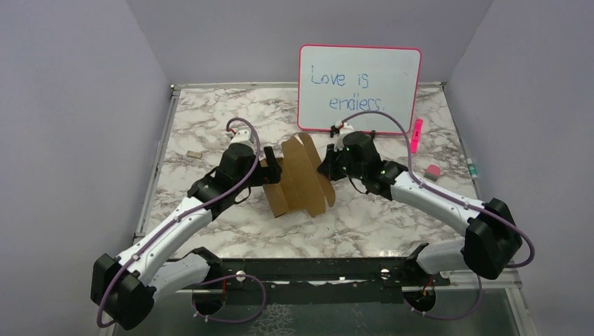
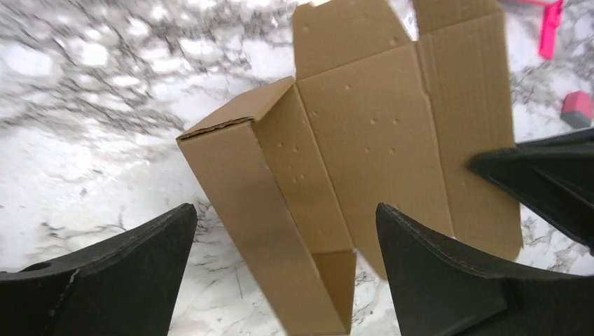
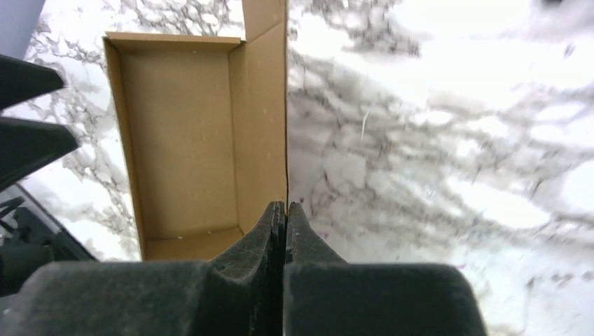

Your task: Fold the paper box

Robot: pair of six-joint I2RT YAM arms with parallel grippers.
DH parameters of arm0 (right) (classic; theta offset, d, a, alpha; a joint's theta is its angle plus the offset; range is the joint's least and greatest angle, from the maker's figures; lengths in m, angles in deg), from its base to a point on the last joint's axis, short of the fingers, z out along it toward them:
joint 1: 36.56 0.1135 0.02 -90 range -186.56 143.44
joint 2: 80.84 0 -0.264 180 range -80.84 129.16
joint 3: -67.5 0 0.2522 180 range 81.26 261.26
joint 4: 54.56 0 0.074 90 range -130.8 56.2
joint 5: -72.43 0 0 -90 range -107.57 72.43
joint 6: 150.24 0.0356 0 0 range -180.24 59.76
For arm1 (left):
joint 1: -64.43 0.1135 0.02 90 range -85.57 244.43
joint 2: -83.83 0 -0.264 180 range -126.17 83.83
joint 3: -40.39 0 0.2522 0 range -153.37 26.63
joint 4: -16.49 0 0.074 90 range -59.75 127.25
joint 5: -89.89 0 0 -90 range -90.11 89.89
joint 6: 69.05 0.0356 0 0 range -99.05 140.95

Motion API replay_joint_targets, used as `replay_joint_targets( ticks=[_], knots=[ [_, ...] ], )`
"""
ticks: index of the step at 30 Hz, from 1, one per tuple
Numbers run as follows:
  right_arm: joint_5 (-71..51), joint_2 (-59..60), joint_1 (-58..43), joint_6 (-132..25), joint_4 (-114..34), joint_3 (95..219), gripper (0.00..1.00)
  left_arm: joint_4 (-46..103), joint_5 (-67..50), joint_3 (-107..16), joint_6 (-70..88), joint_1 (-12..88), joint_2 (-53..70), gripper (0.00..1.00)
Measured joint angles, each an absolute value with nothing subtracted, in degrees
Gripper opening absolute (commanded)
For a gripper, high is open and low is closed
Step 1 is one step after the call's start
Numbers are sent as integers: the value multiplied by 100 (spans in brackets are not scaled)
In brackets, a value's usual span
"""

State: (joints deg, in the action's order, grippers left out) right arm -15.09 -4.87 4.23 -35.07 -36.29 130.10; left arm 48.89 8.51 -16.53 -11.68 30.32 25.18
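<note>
Right pincer (image 3: 286, 213) clamps paper box (image 3: 182, 140) wall edge; left pincer (image 2: 285, 210) spread wide over its folded side.

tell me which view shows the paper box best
The left wrist view: the paper box fills it, with creases, flaps and one folded-up side plain. The top external view shows it whole but small between both arms. The right wrist view shows only its inside and the wall edge the right gripper pinches.

White arms (image 1: 175, 224), black joints (image 1: 490, 241), purple cables (image 1: 242, 120)
</note>
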Motion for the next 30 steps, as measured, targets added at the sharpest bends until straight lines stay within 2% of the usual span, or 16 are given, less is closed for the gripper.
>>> replay_joint_targets(
  ticks=[9,17,21,30],
  knots=[
    [-1374,656,423,-5603,-2075,15270,1,5649,1093,-2440,-121,3133,3615,99],
    [-993,1585,419,-7242,-836,16728,4,5796,1657,-2215,531,3153,4093,99],
    [-790,1794,432,-7959,-298,17132,5,5890,1743,-1952,673,3384,4096,99],
    [-840,1818,952,-9295,284,17322,14,5881,1513,-1880,832,4075,4078,99]
  ],
)
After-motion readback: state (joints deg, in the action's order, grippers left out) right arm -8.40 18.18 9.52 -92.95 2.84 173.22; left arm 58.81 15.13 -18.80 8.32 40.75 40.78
